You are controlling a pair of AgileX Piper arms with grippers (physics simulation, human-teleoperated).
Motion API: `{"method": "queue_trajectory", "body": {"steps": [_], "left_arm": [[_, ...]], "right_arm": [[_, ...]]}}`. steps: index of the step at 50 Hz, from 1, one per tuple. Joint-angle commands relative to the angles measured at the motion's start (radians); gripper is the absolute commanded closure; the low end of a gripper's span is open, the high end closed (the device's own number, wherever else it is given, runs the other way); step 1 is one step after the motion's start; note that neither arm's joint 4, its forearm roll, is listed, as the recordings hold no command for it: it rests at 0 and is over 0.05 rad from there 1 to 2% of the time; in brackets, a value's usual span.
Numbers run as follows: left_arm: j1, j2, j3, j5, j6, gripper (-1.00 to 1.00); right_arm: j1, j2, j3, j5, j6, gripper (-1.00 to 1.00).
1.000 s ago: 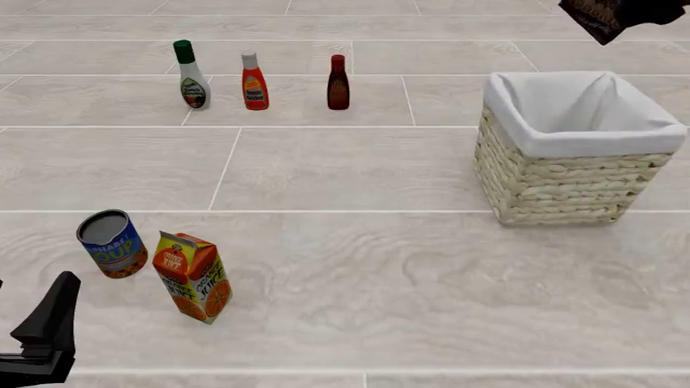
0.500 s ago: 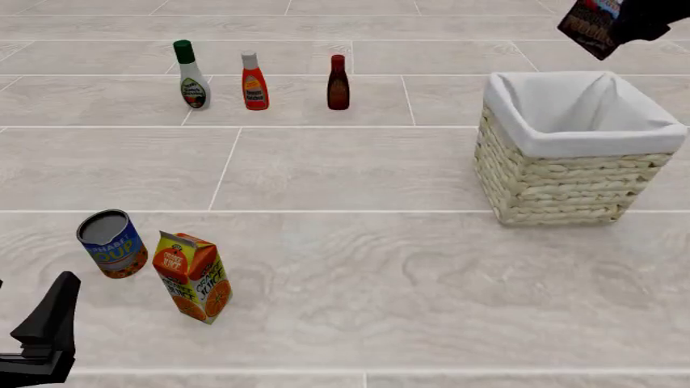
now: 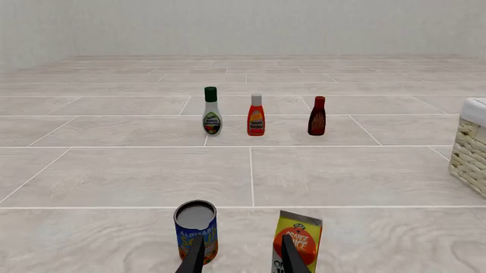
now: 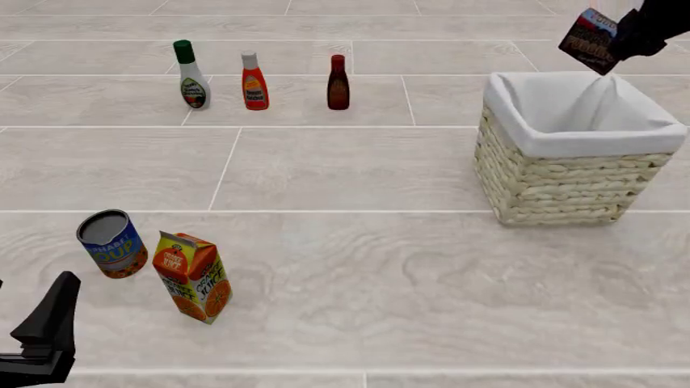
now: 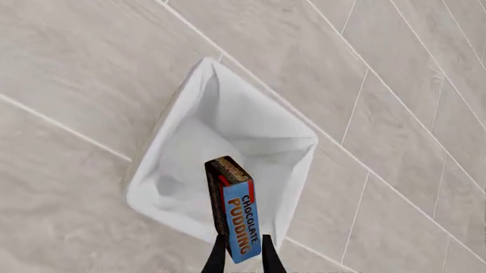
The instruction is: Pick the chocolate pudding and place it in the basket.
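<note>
While the right gripper (image 5: 240, 255) pinches the chocolate pudding (image 5: 234, 207) above the basket (image 5: 163, 187) — centre it, lower, then release.

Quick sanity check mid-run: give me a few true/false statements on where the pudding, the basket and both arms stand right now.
1. The right gripper holds the chocolate pudding between its fingers. True.
2. The pudding already lies on the basket's cloth lining. False: it hangs in the air above the basket, at its far rim in the front view.
3. The basket holds the orange juice carton. False: the carton stands on the table by the soup can.
4. The left gripper holds nothing. True.
5. Three bottles stand in a row at the far side. True.
</note>
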Motion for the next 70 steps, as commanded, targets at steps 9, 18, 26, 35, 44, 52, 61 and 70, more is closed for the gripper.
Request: {"method": "queue_trajectory", "body": {"steps": [9, 18, 26, 35, 44, 52, 61, 70], "left_arm": [[0.001, 0.000, 0.001, -0.001, 0.001, -1.00], [0.001, 0.000, 0.001, -0.002, 0.000, -1.00], [0.001, 0.000, 0.001, -0.001, 0.001, -1.00], [0.001, 0.000, 0.001, -0.001, 0.001, -1.00], [0.001, 0.000, 0.001, -0.001, 0.001, -1.00], [0.001, 0.000, 0.001, -0.002, 0.000, -1.00], [0.001, 0.000, 0.001, -0.002, 0.001, -1.00], [0.001, 0.000, 0.001, -0.001, 0.000, -1.00]], "right_arm": [[-0.031, 0.050, -0.015, -0.001, -0.039, 1.00], [-0.032, 0.088, -0.050, 0.000, -0.048, 1.00], [-0.027, 0.117, -0.072, 0.000, -0.046, 1.00], [-0.035, 0.150, -0.099, 0.000, -0.055, 1.00], [-0.031, 0.192, -0.136, 0.000, -0.051, 1.00], [-0.037, 0.225, -0.156, 0.000, -0.059, 1.00], [-0.040, 0.256, -0.174, 0.000, -0.066, 1.00], [-0.048, 0.301, -0.200, 0.000, -0.076, 1.00]]}}
